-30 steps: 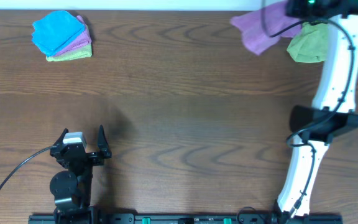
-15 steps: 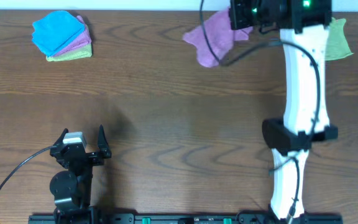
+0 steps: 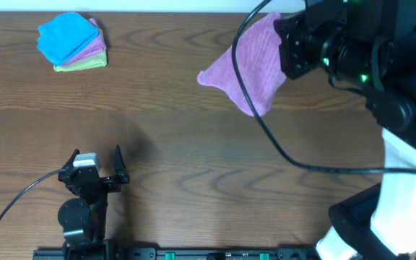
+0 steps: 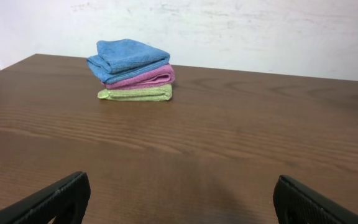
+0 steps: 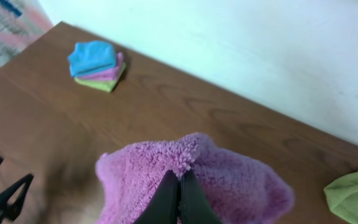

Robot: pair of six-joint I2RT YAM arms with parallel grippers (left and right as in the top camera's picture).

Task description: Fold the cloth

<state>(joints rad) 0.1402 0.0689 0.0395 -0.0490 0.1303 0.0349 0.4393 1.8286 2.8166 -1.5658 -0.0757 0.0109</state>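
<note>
A purple cloth (image 3: pixel 248 68) hangs in the air from my right gripper (image 5: pixel 179 177), which is shut on a pinch of its edge; in the right wrist view the cloth (image 5: pixel 229 180) drapes around the fingers. In the overhead view the right arm is high over the table's back right and hides the fingertips. My left gripper (image 3: pixel 96 160) is open and empty at the front left, low over the table (image 4: pixel 229 149), its fingertips wide apart at the bottom of the left wrist view (image 4: pixel 179 199).
A stack of folded cloths, blue on pink on green (image 3: pixel 72 42), lies at the back left; it also shows in the left wrist view (image 4: pixel 134 68) and the right wrist view (image 5: pixel 98 65). A loose green cloth (image 5: pixel 353 186) lies at the back right.
My right arm has swung left and toward the camera with the purple cloth, lifting it off the back right. It now hides the green cloth from overhead. The left arm has not moved.
</note>
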